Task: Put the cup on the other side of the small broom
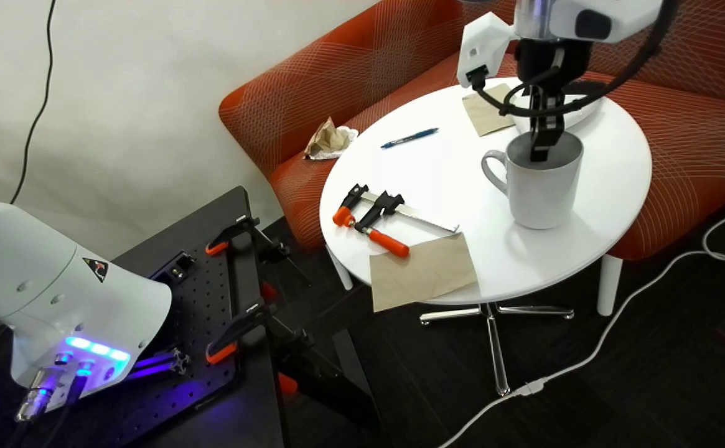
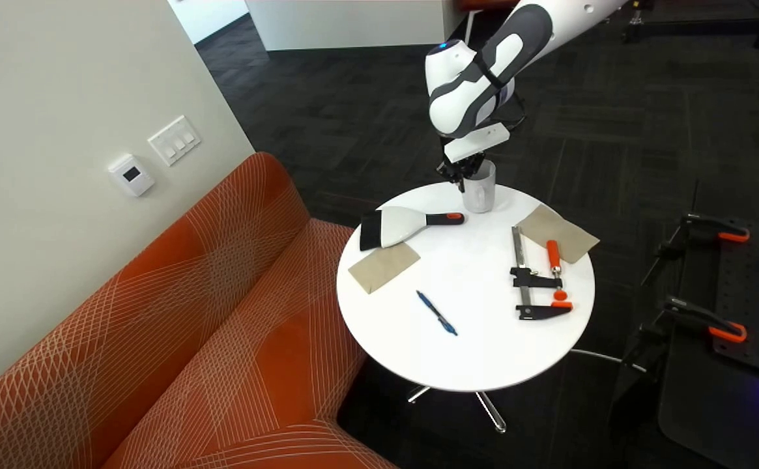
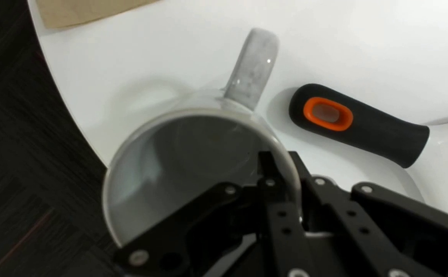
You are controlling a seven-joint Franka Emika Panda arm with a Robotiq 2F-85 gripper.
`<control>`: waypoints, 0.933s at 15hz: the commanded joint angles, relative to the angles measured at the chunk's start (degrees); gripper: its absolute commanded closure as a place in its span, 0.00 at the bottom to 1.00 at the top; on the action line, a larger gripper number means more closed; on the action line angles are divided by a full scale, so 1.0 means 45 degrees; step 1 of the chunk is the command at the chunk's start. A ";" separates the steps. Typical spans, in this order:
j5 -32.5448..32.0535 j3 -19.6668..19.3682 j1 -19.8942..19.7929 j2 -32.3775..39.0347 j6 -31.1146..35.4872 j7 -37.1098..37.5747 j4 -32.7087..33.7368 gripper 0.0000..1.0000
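Across the round white table (image 2: 477, 280), we are seeing the small broom (image 2: 408, 225); just off its handle end we are finding the white cup (image 1: 542, 186) upright, while our gripper (image 3: 280, 156) is clenching the cup's broom-side wall, one finger inside, one outside.

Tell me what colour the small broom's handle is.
The handle is black, with an orange ring near its end; it shows best in the wrist view.

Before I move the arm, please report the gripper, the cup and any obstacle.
Gripper shut on the cup, at its rim. Cup upright. Small broom close beside it, possibly in the way.
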 commanded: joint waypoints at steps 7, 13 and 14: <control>-0.1145 0.0128 0.0833 -0.3393 -0.1194 -0.0605 -0.2808 0.97; -0.2179 0.1045 0.1670 -0.3943 -0.2278 -0.1755 -0.3290 0.97; -0.2353 0.1197 0.1816 -0.3804 -0.2346 -0.1935 -0.3172 0.97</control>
